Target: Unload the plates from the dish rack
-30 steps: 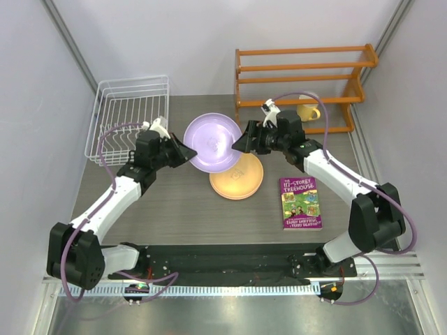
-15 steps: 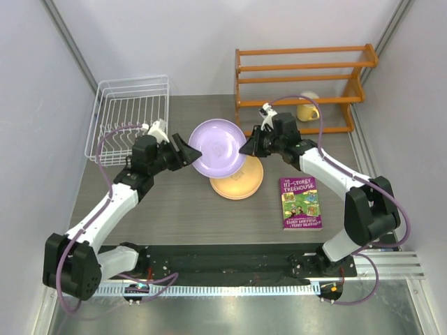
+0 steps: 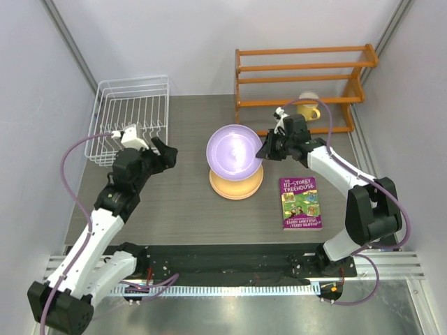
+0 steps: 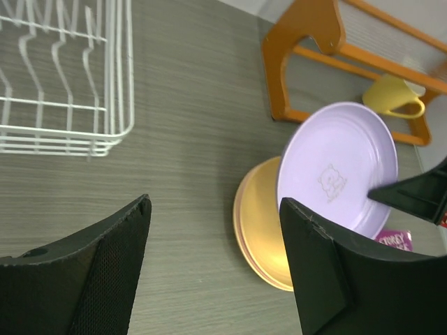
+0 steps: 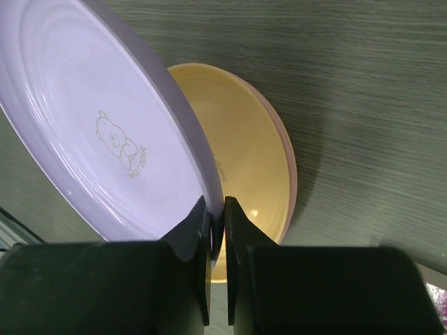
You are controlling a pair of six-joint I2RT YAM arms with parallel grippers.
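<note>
My right gripper (image 5: 216, 209) is clamped on the rim of the round lavender plastic plate (image 5: 105, 132), holding it tilted above the orange-yellow plate (image 5: 251, 160) lying on the grey table (image 3: 174, 202). My left gripper (image 4: 216, 209) stands wide, empty, near the white wire dish rack (image 3: 134, 79)

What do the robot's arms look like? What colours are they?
The left arm and right arm are white tubes with chunky black joints. A purple cable loops along each. The left gripper and right gripper each have two flat black fingers.
</note>
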